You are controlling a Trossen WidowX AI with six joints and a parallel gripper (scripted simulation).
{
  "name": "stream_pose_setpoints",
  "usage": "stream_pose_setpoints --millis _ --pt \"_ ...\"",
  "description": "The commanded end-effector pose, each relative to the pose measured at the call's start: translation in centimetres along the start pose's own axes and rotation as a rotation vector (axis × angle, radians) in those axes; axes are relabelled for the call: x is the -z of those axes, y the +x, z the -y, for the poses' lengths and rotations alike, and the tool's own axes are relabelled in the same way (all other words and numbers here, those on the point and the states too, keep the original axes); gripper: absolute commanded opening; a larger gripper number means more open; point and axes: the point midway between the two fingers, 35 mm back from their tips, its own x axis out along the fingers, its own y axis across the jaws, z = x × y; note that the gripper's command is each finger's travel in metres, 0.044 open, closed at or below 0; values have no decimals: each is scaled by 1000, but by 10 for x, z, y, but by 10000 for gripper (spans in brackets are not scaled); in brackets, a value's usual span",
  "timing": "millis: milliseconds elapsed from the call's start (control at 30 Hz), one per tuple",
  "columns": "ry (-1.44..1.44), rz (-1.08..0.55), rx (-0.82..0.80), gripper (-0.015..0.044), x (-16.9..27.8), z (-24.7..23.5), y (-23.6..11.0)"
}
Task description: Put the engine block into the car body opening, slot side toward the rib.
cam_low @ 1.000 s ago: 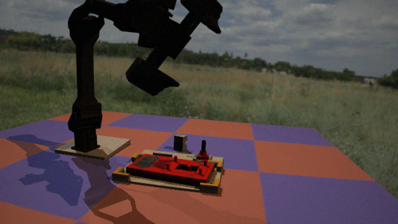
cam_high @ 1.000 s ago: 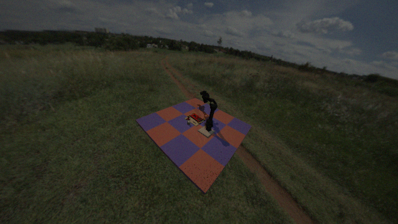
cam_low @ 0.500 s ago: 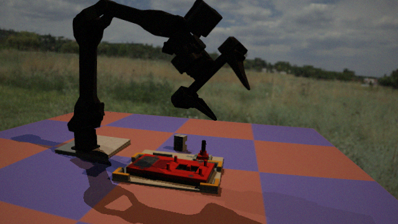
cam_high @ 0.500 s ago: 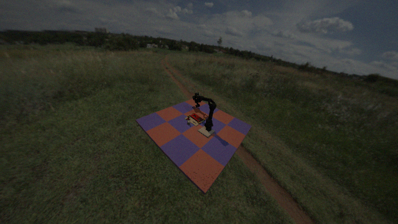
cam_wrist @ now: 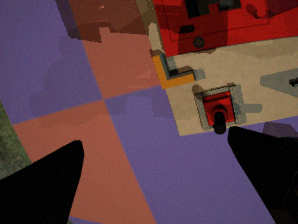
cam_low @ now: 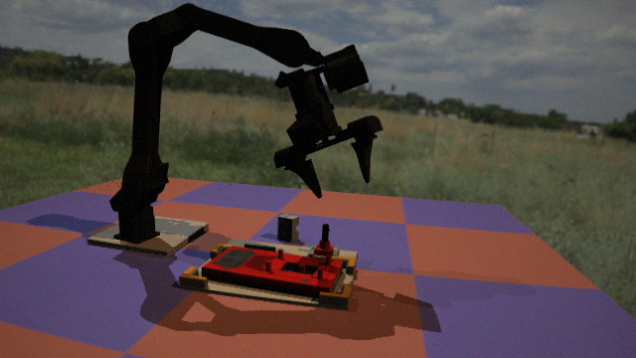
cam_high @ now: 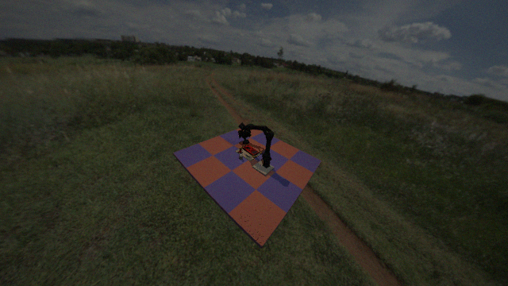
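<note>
One small dark block (cam_low: pixel 288 228) stands on the mat just behind the car body (cam_low: pixel 270 270). We hang our gripper (cam_low: pixel 340 186) high above, spread wide and empty; the block lies below, slightly toward the base.

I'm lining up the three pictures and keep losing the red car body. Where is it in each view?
Top: the red car body is a tiny patch mid-frame, left of the arm's base.
Exterior: it lies low and centre, below the open claw.
Wrist: it fills the upper right.
Shared landmark: the upright black-tipped red peg beside the body, also seen by the wrist.
</note>
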Motion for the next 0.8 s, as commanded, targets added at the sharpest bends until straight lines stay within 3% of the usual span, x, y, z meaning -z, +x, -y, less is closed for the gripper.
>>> stream_pose_setpoints --millis 0,333,500,633,767 --pt "15 -22 107 440 27 28 -4" --pt "31 40 418 440 77 121 -31" --pt "32 42 423 440 79 125 -31" --pt "31 42 423 440 78 138 -3" --pt "31 42 423 440 78 139 0"
